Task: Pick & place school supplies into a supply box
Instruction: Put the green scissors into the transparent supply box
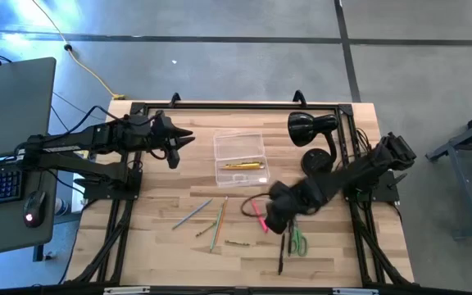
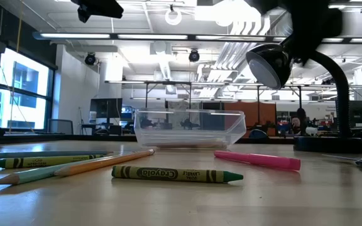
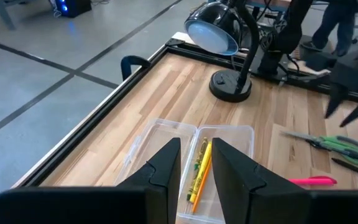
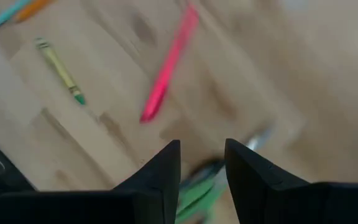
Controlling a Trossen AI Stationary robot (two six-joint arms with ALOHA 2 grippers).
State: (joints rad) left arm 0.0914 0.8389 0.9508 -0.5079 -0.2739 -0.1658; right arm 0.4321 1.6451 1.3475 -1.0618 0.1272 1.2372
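Here the clear supply box (image 1: 239, 157) sits on the wooden desk (image 1: 162, 262), and everything else can be placed from it. Inside the box lie a yellow pencil (image 3: 199, 175) and at least one green-and-yellow crayon beside it, both flat along the bottom. The left gripper (image 1: 188, 138) hangs in the air just to the left of the box, its fingers (image 3: 166, 163) parted with nothing between them; in its wrist view the box lies directly ahead through that gap. The black desk lamp (image 1: 314, 135) stands right of the box, near the desk's back edge. Toward the front of the desk from the box lie loose supplies: a grey-blue pencil (image 1: 192, 215), a green pencil (image 1: 217, 225) with a tan one beside it, and a small yellow-green crayon (image 1: 236, 242) farthest forward. A pink pen (image 1: 260, 218) lies forward and right of the box. The right gripper (image 1: 279, 220) hovers just past that pen, above the green-handled scissors (image 1: 298, 242) and a black pen (image 1: 282, 252). Its fingers (image 4: 166, 168) stand apart and hold nothing, with the scissors' green handles showing through the gap below them.
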